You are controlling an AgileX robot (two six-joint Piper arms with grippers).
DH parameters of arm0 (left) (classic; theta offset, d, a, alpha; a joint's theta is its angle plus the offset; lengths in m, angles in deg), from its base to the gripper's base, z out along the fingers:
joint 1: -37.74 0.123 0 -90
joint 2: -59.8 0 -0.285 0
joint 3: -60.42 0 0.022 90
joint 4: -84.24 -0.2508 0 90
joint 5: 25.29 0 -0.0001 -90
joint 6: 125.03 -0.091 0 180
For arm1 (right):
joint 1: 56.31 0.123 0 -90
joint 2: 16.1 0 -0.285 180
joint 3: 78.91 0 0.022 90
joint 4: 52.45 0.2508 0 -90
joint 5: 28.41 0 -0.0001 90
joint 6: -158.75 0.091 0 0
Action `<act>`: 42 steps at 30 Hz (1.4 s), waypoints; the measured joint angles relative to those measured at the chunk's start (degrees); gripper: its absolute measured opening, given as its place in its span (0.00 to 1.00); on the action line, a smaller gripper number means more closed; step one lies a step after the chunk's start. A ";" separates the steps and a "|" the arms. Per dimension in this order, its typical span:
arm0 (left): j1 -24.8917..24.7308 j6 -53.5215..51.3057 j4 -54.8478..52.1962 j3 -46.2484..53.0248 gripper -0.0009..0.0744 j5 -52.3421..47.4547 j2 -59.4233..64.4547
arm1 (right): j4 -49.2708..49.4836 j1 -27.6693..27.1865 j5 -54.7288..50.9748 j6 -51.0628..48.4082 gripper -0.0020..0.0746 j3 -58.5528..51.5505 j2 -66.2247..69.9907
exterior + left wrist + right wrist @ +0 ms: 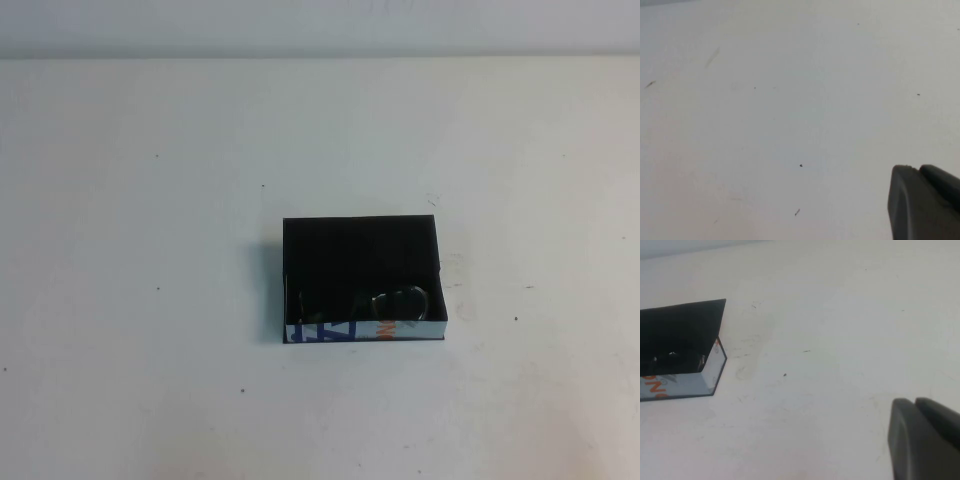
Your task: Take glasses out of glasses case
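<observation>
The glasses case (360, 250) is a shallow black box in the middle of the white table, its near wall (340, 331) printed white with blue letters and an orange mark. The dark glasses (400, 302) lie inside against that near wall, towards the right. The case's right end also shows in the right wrist view (680, 335). My right gripper (914, 402) is shut and empty above bare table, well to the right of the case. My left gripper (917, 169) is shut and empty over bare table. Neither arm shows in the high view.
The white table (150, 300) has small dark specks and faint scuffs. Its far edge meets a pale wall at the back (320, 30). Nothing else stands on the table around the case.
</observation>
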 joint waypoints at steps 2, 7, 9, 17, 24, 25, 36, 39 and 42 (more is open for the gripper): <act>0.00 0.00 0.00 0.00 0.01 0.00 0.00 | 0.26 0.00 0.00 0.00 0.00 0.00 0.00; 0.00 0.00 0.00 0.00 0.01 0.00 0.00 | 0.86 0.00 0.00 0.00 0.00 0.00 0.00; 0.00 0.00 0.00 0.00 0.01 0.00 0.00 | 1.10 0.00 0.00 0.00 0.00 0.00 0.00; 0.00 0.00 0.00 0.00 0.01 0.00 0.00 | 1.12 0.00 0.00 0.00 0.00 0.00 0.00; 0.00 0.00 0.00 0.00 0.01 0.00 0.00 | 1.22 0.00 0.00 0.00 0.00 0.00 0.00; 0.00 0.00 0.00 0.00 0.01 0.00 0.00 | 1.22 0.00 0.00 0.00 0.00 0.00 0.00; 0.00 0.00 0.00 0.00 0.01 0.00 0.00 | -0.65 0.00 -0.05 4.03 0.00 10.65 0.10; 0.00 0.00 0.00 0.00 0.01 0.00 0.00 | -4.06 0.00 -1.67 4.42 0.00 19.04 3.70; 0.00 0.00 0.00 0.00 0.01 0.00 0.00 | -4.89 0.00 -6.09 4.36 0.00 26.15 11.99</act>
